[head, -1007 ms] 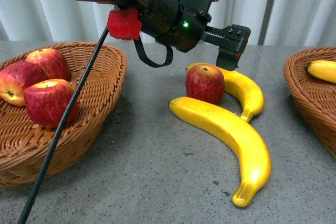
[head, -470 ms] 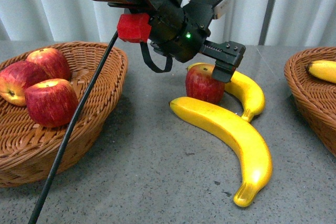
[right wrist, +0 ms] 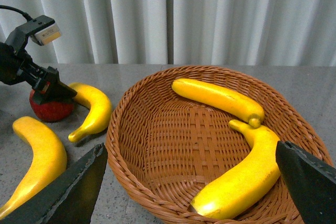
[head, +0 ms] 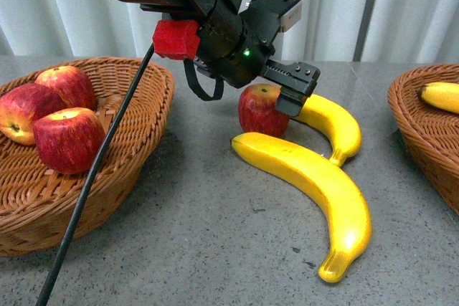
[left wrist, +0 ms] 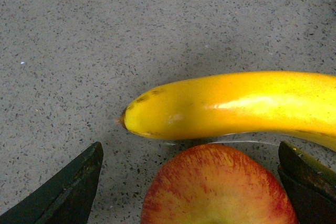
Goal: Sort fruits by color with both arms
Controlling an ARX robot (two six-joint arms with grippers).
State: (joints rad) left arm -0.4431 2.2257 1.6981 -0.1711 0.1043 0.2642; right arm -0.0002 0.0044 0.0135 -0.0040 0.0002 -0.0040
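Apple [head: 259,109]: red with yellow streaks, on the grey worktop [head: 208,234], directly between the two fingers of the left claw [left wrist: 190,182].
Left claw: spread, one dark finger [left wrist: 68,192] on each side of the apple; the wrist view shows bare worktop between one finger and the fruit, while the other sits close against it (contact there cannot be told).
Rear banana [head: 330,123]: just beyond the apple, its blunt end beside the fruit's far side.
Front banana [head: 315,188]: on the worktop nearer the robot, one end near the apple.
Left basket [head: 136,141]: wicker, holding three red apples [head: 68,137], well apart from the claw.
Right claw [right wrist: 191,182]: spread wide and pinching nothing, poised above the right basket [right wrist: 131,145].
Right basket contents: two bananas, one [right wrist: 218,98] toward the far side, one [right wrist: 247,174] nearer the claw.
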